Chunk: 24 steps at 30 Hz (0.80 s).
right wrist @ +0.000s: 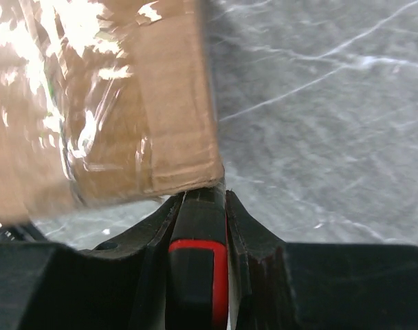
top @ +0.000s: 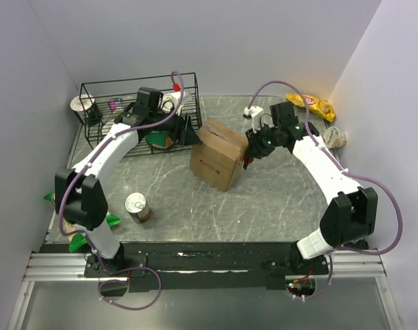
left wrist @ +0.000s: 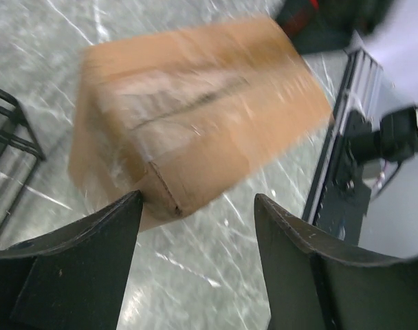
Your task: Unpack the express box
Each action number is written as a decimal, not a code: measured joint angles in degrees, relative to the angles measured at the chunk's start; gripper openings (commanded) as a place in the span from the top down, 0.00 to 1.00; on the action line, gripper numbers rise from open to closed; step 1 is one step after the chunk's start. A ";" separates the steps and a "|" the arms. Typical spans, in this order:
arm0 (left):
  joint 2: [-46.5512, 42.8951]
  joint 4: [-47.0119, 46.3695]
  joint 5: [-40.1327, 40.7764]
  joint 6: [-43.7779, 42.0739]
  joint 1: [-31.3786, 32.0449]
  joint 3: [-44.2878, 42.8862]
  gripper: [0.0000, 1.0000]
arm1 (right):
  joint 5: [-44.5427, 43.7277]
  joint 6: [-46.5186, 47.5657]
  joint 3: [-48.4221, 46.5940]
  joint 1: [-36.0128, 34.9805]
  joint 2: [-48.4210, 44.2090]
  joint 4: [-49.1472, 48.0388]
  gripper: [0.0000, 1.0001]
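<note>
Now, your left gripper (left wrist: pixel 199 201) wide and empty, express box (left wrist: pixel 195 117) just beyond, your right gripper (right wrist: pixel 203 198) pinched on a black-and-red tool (right wrist: pixel 195 275) at its corner.

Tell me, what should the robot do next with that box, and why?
Probably press the open left gripper against the express box to steady it: its flaps are taped shut, and the right gripper holds a black-and-red tool at its corner.

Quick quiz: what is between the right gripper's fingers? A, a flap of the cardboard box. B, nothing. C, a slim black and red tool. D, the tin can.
C: the right wrist view shows the right gripper shut on a black and red tool, its tip just under a corner of the express box.
</note>
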<state>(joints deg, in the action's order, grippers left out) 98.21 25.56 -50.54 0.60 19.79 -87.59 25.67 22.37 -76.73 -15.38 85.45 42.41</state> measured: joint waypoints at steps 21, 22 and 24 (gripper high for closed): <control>-4.94 32.83 1.07 -28.63 0.76 -6.67 0.22 | -3.15 -0.50 -11.89 -4.04 11.08 -3.85 1.00; -2.58 36.81 0.83 -31.65 0.52 -12.20 0.21 | -3.15 -0.63 -11.87 -4.02 11.04 -3.85 1.00; 1.01 40.63 0.26 -34.77 0.00 -20.68 0.20 | -3.23 -0.90 -11.82 -3.87 10.93 -3.85 1.00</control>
<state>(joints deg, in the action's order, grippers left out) 99.22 66.19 -50.28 -34.17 19.79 -108.27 22.44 21.47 -88.55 -19.25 96.38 38.57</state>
